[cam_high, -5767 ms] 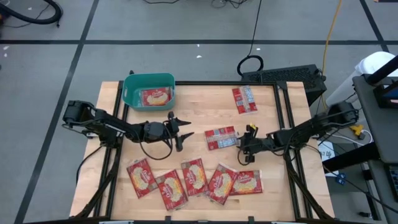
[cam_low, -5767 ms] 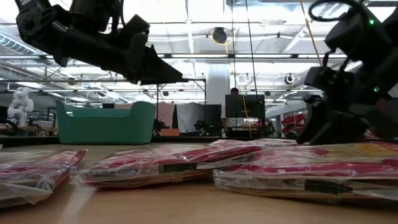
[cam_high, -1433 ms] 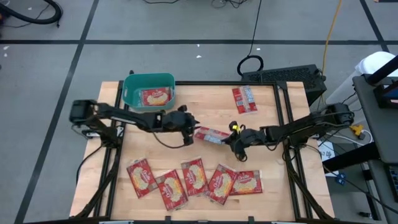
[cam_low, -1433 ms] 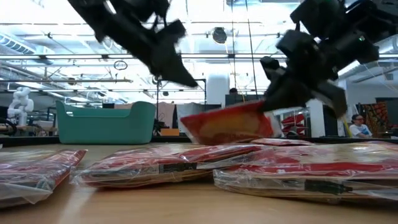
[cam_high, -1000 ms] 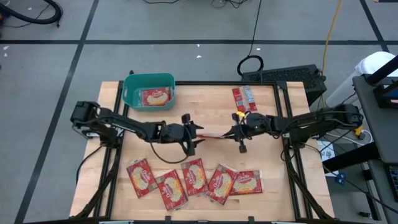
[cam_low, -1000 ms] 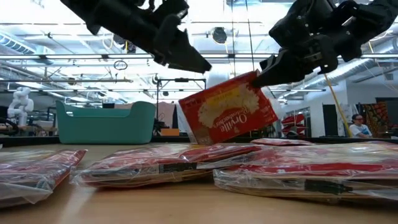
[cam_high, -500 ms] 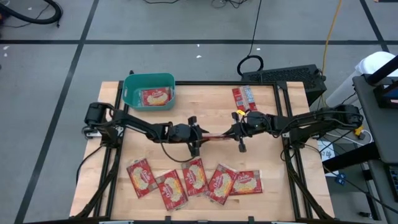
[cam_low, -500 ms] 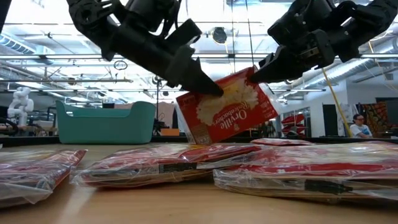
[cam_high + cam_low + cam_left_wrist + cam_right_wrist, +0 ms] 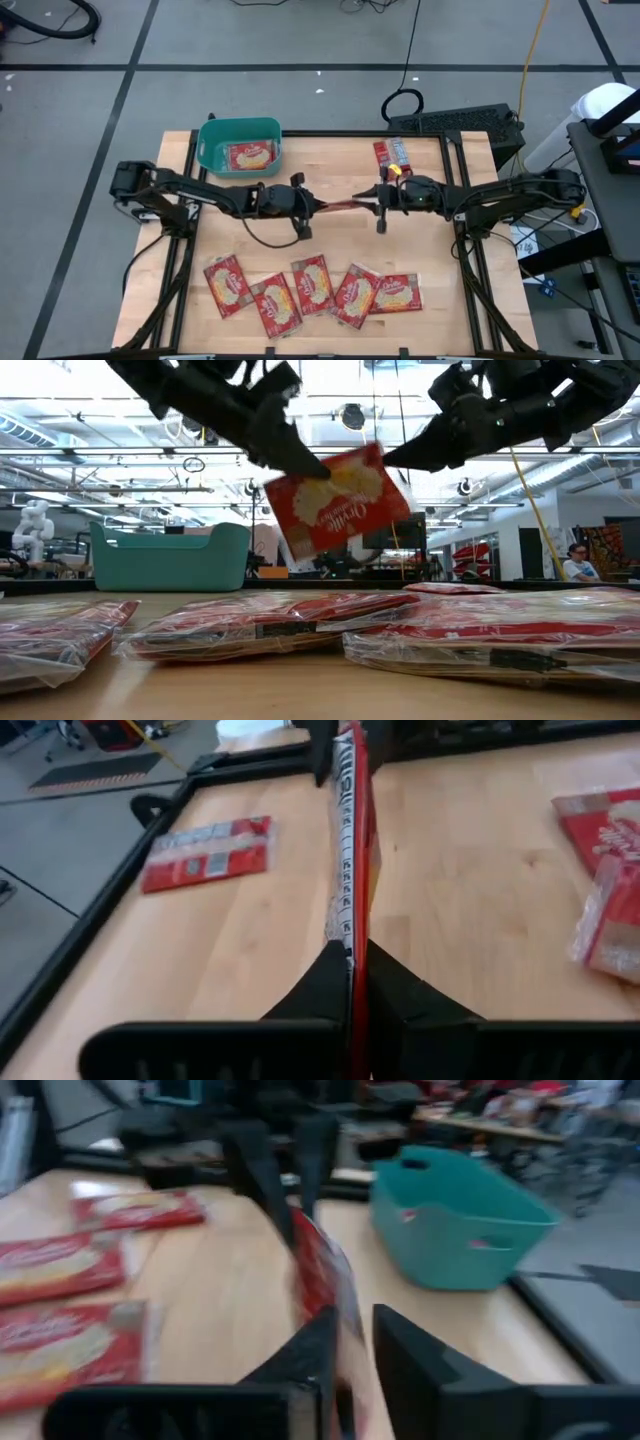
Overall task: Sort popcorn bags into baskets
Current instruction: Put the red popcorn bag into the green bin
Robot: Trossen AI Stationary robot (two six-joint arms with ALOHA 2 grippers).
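Handover is happening mid-air above the worktop point(image 9: 430, 250) — left gripper point(image 9: 318, 207) jaws are clamping the bag point(image 9: 345, 207) while right gripper point(image 9: 372, 203) jaws are parting slightly. Thin edge grip risks it slipping short of the basket point(image 9: 212, 158).

High view: overhead, straight down, whole table point(image 9: 420, 180).
Low view: tabletop height, level, facing the room.
Wrist views: close behind each arm's fingers, facing each other.
Shared by all: raised bag point(image 9: 335, 500) between both grippers.
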